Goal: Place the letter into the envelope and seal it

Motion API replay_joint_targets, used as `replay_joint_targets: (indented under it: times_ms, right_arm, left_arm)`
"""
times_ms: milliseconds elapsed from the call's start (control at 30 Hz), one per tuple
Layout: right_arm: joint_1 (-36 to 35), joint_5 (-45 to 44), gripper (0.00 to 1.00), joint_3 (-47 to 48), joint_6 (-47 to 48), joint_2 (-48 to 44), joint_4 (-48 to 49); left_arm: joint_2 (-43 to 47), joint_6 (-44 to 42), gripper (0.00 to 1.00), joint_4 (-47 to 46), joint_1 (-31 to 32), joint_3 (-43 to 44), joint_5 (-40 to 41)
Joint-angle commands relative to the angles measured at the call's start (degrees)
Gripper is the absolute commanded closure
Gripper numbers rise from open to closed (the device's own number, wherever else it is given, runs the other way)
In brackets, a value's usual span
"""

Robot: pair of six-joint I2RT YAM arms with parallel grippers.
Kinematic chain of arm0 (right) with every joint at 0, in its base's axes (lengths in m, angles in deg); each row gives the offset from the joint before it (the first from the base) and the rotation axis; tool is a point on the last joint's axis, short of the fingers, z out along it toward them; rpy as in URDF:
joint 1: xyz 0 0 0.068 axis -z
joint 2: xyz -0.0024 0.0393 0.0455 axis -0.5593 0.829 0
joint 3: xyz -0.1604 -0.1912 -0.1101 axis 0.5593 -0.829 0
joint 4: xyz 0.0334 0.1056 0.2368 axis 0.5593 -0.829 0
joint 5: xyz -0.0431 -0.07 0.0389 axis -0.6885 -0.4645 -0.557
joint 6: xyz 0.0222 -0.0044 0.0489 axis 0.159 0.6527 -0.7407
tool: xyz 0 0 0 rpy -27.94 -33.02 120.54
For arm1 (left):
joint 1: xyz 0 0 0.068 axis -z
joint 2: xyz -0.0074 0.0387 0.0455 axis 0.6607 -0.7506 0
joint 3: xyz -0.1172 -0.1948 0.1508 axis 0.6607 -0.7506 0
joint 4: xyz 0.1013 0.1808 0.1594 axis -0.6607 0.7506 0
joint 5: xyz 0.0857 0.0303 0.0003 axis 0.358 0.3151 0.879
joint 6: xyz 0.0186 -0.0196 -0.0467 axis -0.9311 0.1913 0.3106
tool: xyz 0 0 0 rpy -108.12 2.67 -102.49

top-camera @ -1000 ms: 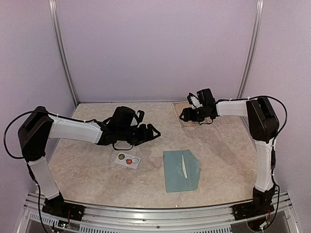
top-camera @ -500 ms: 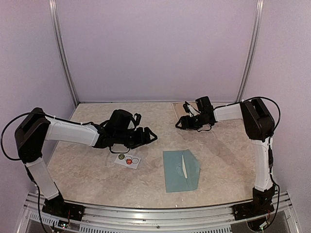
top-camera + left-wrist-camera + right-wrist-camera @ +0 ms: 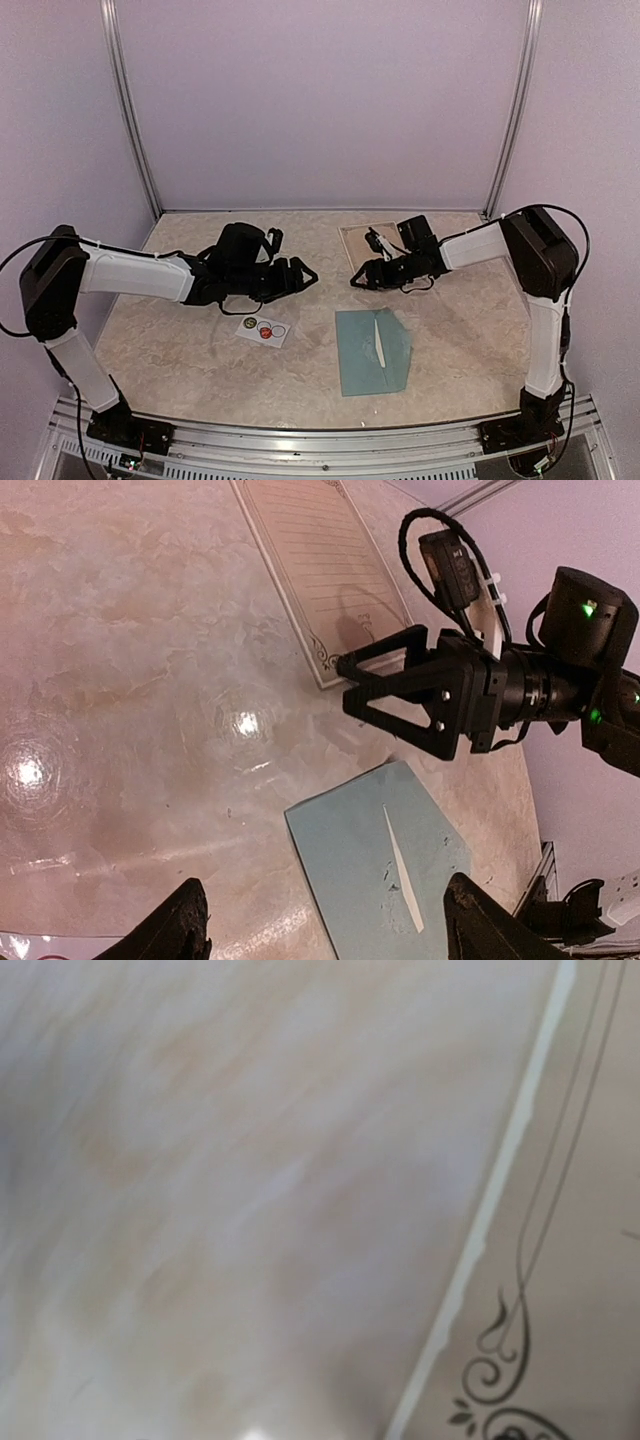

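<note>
Letter (image 3: 353,243): a lined sheet with a scrolled border, laid flat on the desk (image 3: 180,340), upper centre of the top view.
Handling: judged light, thin and limp; easily creased and hard to lift off a flat surface.
Hold: best taken at a corner or edge.
Envelope (image 3: 372,350): flat, lower centre, apart from the letter.
Right jaws: parted, empty, pressing near the letter's lower corner and sliding it across the desk.
Left jaws: spread wide, nothing held.

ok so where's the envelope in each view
Top: envelope lies flat just below centre.
Left wrist: envelope at bottom centre.
Right wrist: not in it.
Shared landmark: the letter, which shows in all three views.
</note>
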Motion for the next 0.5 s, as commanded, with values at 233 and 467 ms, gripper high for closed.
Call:
replay_joint_targets:
  times_ms: [233, 467]
  right_arm:
    - [-7.8, -2.9, 0.26, -9.2, -5.7, -15.5, -6.5]
    - [-1.0, -11.9, 0.23, -9.2, -5.9, -19.6, -16.2]
  left_arm:
    - [-5.4, -0.5, 0.24, -0.7, -0.7, 6.1, 1.1]
    - [-14.4, 1.9, 0.24, -2.8, -0.7, 12.1, -0.1]
